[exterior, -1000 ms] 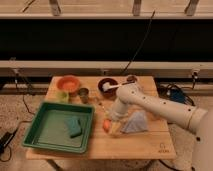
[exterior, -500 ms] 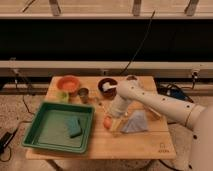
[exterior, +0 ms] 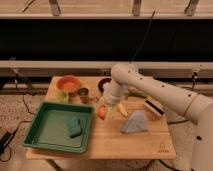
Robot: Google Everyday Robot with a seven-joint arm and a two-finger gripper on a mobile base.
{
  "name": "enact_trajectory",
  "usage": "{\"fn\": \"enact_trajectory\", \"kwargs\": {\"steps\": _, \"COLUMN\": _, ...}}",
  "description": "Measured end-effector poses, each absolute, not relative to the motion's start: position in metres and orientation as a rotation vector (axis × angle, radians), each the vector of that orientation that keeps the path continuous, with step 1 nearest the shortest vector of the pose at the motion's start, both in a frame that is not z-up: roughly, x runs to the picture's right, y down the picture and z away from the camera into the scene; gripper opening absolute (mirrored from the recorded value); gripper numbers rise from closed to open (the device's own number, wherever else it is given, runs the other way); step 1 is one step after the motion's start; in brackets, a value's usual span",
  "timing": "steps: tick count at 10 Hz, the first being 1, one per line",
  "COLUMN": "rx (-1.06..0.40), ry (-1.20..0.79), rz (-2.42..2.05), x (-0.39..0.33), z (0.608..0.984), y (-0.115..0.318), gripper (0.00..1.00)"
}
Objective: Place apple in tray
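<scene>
The apple (exterior: pixel 102 113) is small and orange-red. It sits beside the fingers of my gripper (exterior: pixel 104 109), just right of the tray's right rim and a little above the wooden table. The gripper is shut beside the apple and points down from the white arm, which reaches in from the right. The tray (exterior: pixel 44 131) is large, shallow and dark green. It lies at the table's front left.
A teal sponge (exterior: pixel 75 126) lies in the tray. An orange bowl (exterior: pixel 68 84), a green cup (exterior: pixel 62 96), a metal cup (exterior: pixel 84 93) and a dark bowl (exterior: pixel 104 83) stand at the back. A yellow corn-like item (exterior: pixel 122 109) and a grey-blue cloth (exterior: pixel 135 122) lie to the right.
The gripper and the apple have moved up and a little left, closer to the tray's right rim.
</scene>
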State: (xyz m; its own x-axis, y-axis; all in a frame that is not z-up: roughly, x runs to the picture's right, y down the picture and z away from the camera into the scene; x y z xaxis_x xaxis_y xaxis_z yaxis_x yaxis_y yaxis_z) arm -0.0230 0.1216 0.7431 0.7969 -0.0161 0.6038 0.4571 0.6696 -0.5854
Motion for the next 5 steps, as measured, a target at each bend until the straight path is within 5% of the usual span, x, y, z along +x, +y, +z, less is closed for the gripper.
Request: {"fn": "enact_trajectory", "kwargs": {"steps": 5, "rx": -0.781, "ry": -0.718, "rz": -0.399, "x": -0.108, "z": 0.728, "y": 0.127, "gripper": 0.00}}
